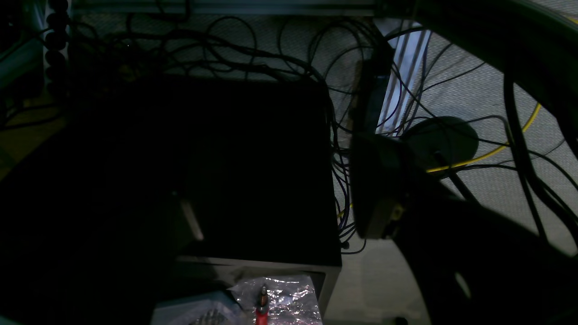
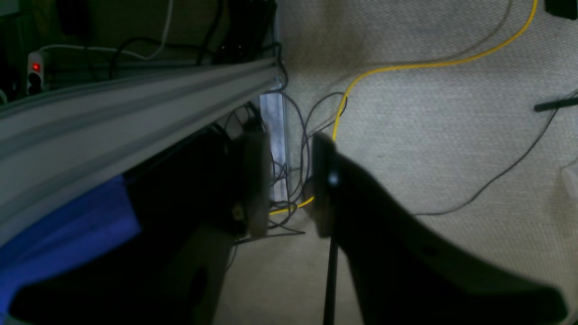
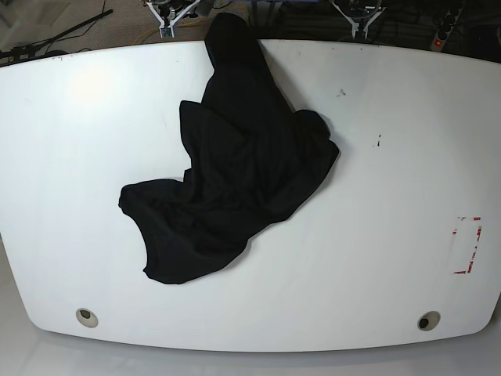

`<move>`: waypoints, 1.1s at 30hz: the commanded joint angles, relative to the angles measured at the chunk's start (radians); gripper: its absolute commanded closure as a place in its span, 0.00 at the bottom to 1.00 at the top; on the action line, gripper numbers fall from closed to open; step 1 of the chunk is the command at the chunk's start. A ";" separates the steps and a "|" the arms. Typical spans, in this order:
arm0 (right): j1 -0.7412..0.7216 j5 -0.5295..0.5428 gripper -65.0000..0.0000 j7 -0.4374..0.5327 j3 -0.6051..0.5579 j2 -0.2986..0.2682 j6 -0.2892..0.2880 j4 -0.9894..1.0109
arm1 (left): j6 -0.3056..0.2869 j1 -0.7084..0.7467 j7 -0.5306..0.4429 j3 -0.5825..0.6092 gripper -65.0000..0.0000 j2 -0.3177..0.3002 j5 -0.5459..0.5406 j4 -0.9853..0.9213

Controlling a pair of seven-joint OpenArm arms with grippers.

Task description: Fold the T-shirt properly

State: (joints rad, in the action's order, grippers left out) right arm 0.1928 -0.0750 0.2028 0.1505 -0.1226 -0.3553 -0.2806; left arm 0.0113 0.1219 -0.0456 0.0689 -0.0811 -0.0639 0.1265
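Observation:
The black T-shirt (image 3: 235, 172) lies crumpled in a heap on the white table (image 3: 407, 157), left of the middle, with one part reaching up over the far edge. Both arms are beyond the far edge, away from the shirt. In the right wrist view my right gripper (image 2: 287, 180) is open and empty, hanging over the carpet floor. In the dim left wrist view my left gripper (image 1: 280, 194) has its fingers (image 1: 377, 189) spread wide with nothing between them. The shirt shows in neither wrist view.
Arm parts show at the table's far edge at top left (image 3: 176, 12) and top right (image 3: 356, 14). A red-marked rectangle (image 3: 467, 245) is at the table's right. Below the arms are a black box (image 1: 226, 171), tangled cables (image 1: 271, 49), a yellow cable (image 2: 406, 65) and an aluminium rail (image 2: 135, 104).

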 commanded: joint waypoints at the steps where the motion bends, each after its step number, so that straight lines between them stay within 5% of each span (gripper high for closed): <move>1: 0.016 0.001 0.78 0.010 0.008 -0.009 0.003 -0.013 | 0.006 0.009 -0.001 0.002 0.39 -0.005 -0.003 0.014; 13: -0.005 0.001 0.78 0.013 0.001 -0.004 -0.006 -0.012 | 0.002 0.045 -0.004 -0.005 0.39 0.002 -0.001 0.015; 17: 0.033 0.010 0.78 0.013 0.001 -0.005 -0.006 -0.036 | 0.002 0.118 -0.004 -0.007 0.40 0.001 -0.001 0.149; 33: 0.483 0.013 0.78 -0.122 0.005 0.031 -0.014 -0.760 | 0.002 0.556 0.003 -0.007 0.40 -0.038 -0.001 0.753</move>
State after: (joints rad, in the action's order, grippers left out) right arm 0.5869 -0.0643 0.1234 0.1520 -0.0826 -0.3637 -0.9237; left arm 0.0040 0.5838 -0.0410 0.0654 -0.0937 -0.0635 0.7696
